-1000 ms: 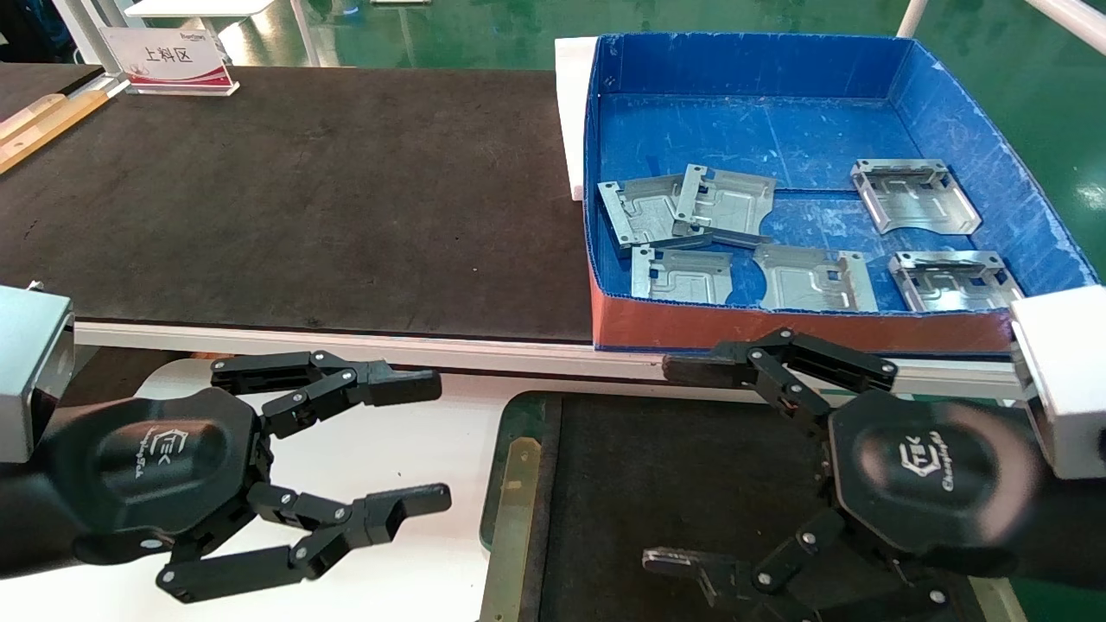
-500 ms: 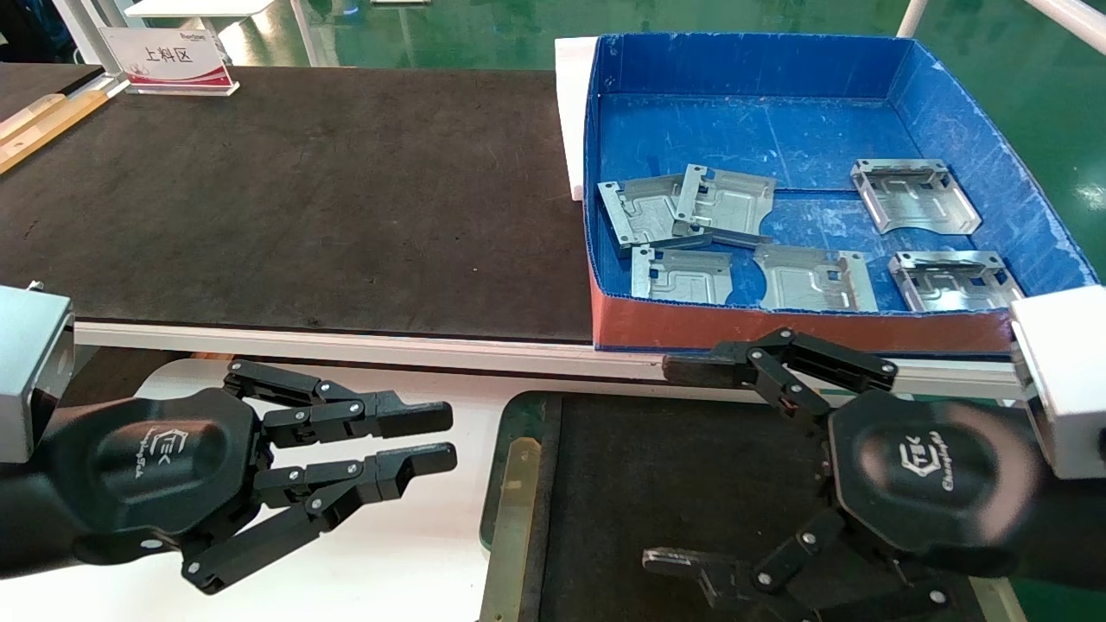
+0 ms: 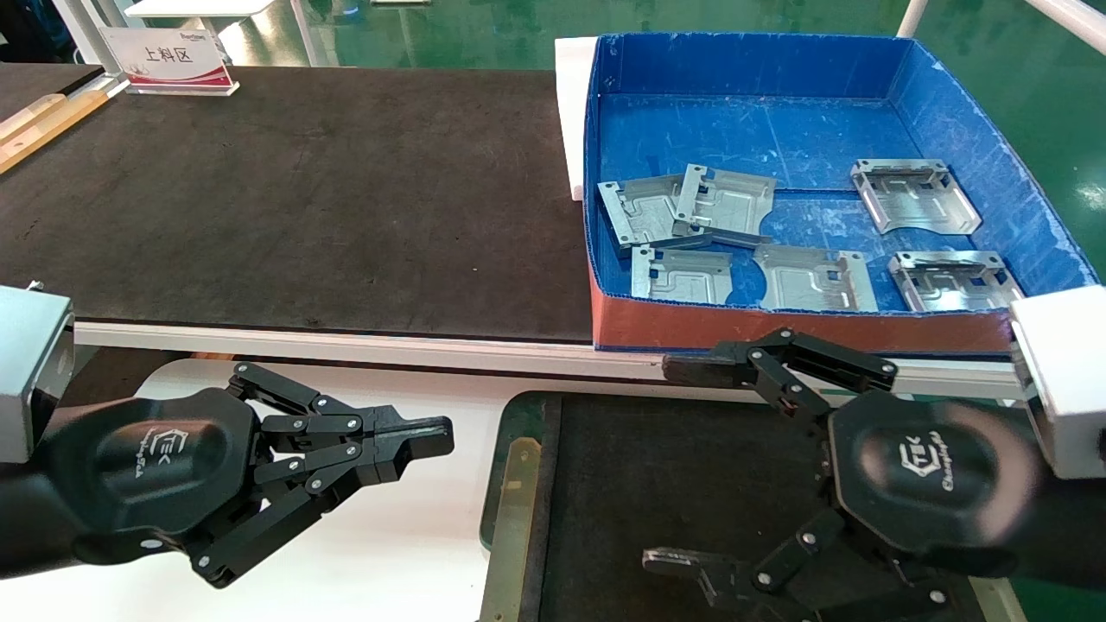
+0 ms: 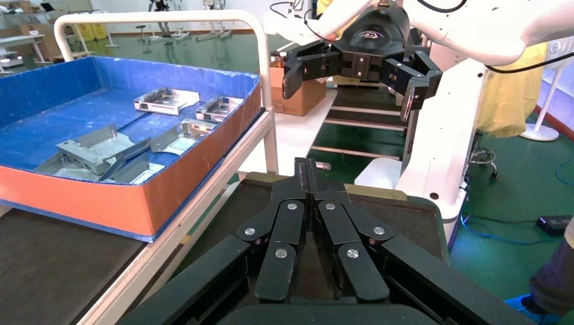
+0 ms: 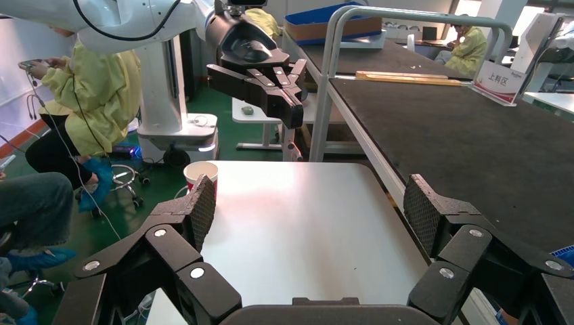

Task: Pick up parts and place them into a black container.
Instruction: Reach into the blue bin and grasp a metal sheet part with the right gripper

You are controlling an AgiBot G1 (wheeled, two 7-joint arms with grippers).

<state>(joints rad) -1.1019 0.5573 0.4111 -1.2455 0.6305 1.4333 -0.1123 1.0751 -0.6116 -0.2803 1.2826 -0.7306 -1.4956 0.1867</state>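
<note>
Six silver-grey stamped parts [image 3: 724, 206] lie flat at right of frame — two overlapping. The black container [image 3: 665, 484] — green-rimmed, brass-railed — sits lower centre-right.

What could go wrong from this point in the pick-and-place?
1. Two parts overlap at the back left of the blue box; a grasp there might lift or drag both.
2. The front-row parts lie close behind the box's red front wall, so the right gripper, jaws open over the black container, could clip that wall reaching in.
3. The left gripper is shut and empty, so it must reopen before any pick.
</note>
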